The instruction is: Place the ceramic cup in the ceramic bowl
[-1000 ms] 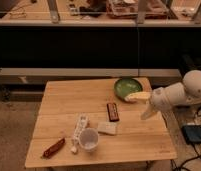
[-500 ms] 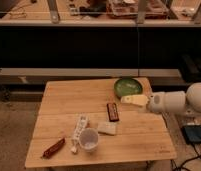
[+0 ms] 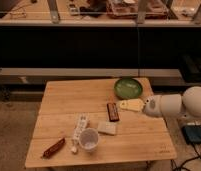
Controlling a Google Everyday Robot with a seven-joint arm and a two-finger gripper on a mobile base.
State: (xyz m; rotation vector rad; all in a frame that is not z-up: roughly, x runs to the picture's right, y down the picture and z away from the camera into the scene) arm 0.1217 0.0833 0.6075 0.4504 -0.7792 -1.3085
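Out over the worktop (image 3: 69,100), the gripper (image 3: 130,105) hung just in front of the ceramic bowl (image 3: 128,88), its tip only a pale shape; whether it was released or clenched could not be told. Well apart, the ceramic cup (image 3: 88,138) stood upright near the front edge, beside a power strip (image 3: 80,127). The arm (image 3: 169,105) was cut off at the right.

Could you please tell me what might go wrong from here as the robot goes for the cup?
1. The hand is beside the bowl, away from the cup. Reaching across, it could sweep the dark bar or the white block lying between them.
2. The cup sits right beside the power strip, so a grasp might catch or nudge the strip.
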